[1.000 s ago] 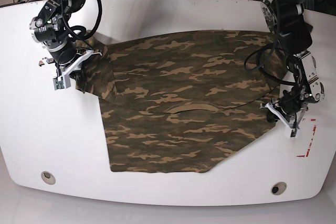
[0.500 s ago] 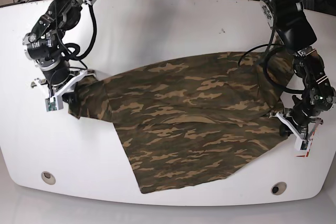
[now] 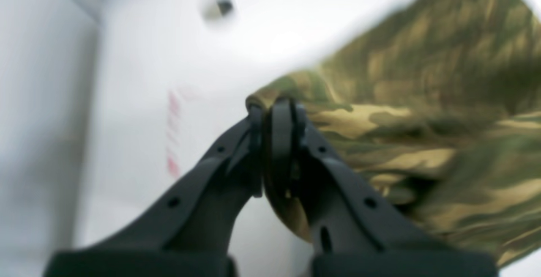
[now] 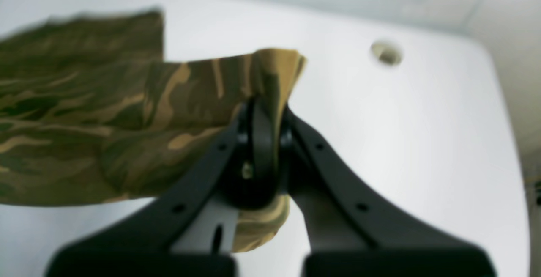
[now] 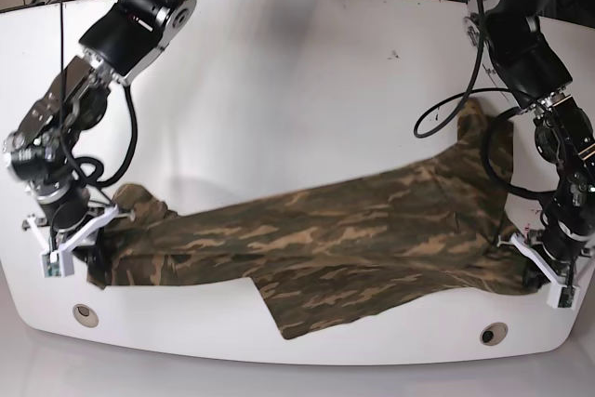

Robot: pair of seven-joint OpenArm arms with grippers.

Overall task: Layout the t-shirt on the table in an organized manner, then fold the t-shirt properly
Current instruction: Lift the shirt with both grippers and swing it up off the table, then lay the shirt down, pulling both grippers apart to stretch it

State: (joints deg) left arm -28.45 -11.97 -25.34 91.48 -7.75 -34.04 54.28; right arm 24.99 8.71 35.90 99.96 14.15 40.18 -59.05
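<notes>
The t-shirt, camouflage in dark olive, brown and tan, lies stretched in a long wrinkled band across the near part of the table, from close to one side edge to close to the other. Its two ends are bunched and lifted off the surface; one flap hangs toward the near edge at the middle, and another part rises in a fold on the base view's right. The table is glossy white with rounded corners and a round grommet hole near each front corner.
</notes>
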